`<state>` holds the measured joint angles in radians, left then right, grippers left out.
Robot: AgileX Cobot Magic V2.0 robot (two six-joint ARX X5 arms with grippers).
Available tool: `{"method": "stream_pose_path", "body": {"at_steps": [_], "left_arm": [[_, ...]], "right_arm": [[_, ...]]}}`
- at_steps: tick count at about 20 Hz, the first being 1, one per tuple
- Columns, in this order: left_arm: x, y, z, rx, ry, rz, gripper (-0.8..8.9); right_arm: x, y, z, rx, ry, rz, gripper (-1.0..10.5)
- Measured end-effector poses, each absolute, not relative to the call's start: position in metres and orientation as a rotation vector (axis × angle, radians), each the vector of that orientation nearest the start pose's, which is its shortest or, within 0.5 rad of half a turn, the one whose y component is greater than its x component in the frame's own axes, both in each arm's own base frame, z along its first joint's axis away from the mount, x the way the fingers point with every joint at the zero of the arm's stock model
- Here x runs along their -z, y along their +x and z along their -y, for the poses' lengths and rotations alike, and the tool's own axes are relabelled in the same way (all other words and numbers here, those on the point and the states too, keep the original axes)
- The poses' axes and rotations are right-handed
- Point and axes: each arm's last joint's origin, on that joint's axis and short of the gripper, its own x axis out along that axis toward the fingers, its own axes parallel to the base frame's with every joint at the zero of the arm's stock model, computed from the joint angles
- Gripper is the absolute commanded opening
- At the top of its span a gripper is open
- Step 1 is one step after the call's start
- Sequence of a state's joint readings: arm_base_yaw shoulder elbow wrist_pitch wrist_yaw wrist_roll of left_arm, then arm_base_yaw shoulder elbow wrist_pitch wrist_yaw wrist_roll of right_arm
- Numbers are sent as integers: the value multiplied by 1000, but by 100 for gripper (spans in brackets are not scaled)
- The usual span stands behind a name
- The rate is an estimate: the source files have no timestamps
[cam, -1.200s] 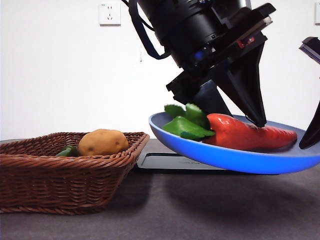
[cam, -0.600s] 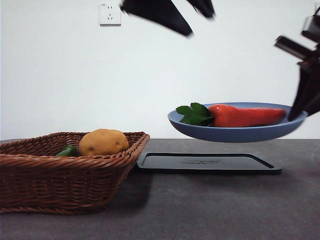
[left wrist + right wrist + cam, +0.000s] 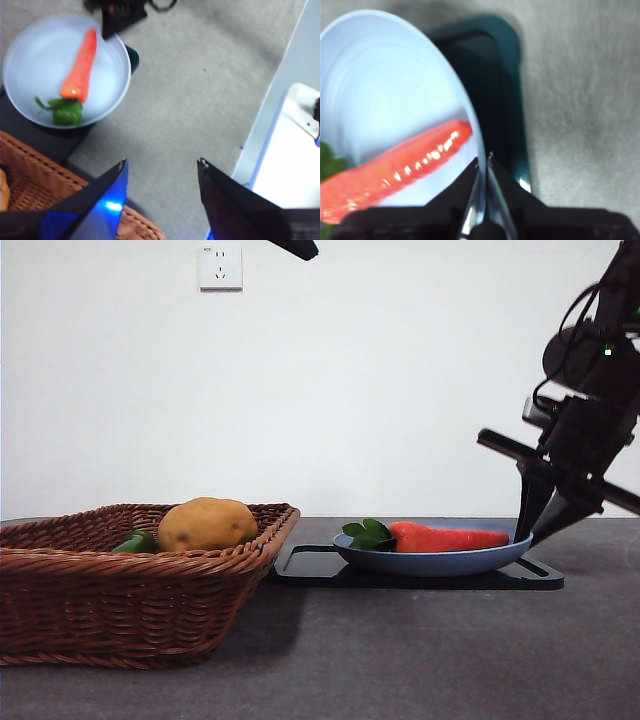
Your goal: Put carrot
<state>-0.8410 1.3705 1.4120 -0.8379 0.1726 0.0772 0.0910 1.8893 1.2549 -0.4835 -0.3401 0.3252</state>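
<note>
The smooth red-orange tapered carrot with its tuft of dark green leaves lies inside the shallow round blue plate, which rests on the flat black rectangular tray on the dark grey table. The right gripper is at the plate's edge nearest the carrot's thin tip, its 2 black jaws pinched nearly together on the rim, so the tip lies just beside the jaws without touching them. In the front view this gripper reaches down from the right side to the plate's right edge. The left gripper hangs high above the table with its 2 jaws part open and nothing between them; the carrot is well away from it, down on the plate. Beside the tray stands the brown woven wicker basket, holding a rounded tan-yellow potato and a green vegetable. A white wall socket sits on the wall; any writing on it is too small to read.
</note>
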Motion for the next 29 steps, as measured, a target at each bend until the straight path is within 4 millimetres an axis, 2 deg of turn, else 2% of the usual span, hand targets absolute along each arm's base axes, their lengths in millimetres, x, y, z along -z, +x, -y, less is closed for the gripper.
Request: {"method": "stream_pose_path", "body": {"at_steps": [5, 11, 13, 15, 17, 18, 20, 21, 25, 29], "left_arm": [[-365, 185, 209, 912, 358, -705, 247], [-368, 195, 211, 816, 358, -629, 245], [-368, 204, 210, 764, 351, -599, 244], [-369, 215, 208, 718, 330, -561, 243], [-373, 226, 204, 684, 296, -503, 216], [-375, 232, 202, 667, 277, -470, 163], [-380, 239, 197, 640, 250, -421, 23], [-382, 242, 195, 629, 239, -399, 8], [-387, 250, 188, 598, 213, -351, 7], [-393, 252, 175, 557, 188, -340, 6]], "right_arm": [[-168, 378, -42, -197, 431, -1177, 155], [-169, 376, -42, -242, 467, -1197, 154], [-177, 369, -41, -252, 485, -1226, 153], [-198, 359, -38, -266, 492, -1216, 131], [-225, 344, -37, -278, 483, -1194, 37], [-239, 335, -36, -290, 465, -1177, 0], [-265, 315, -36, -290, 406, -1139, 4], [-281, 302, -38, -273, 359, -1107, 4], [-333, 252, -49, -239, 203, -939, 4], [-367, 207, -65, -230, 58, -764, 4]]}}
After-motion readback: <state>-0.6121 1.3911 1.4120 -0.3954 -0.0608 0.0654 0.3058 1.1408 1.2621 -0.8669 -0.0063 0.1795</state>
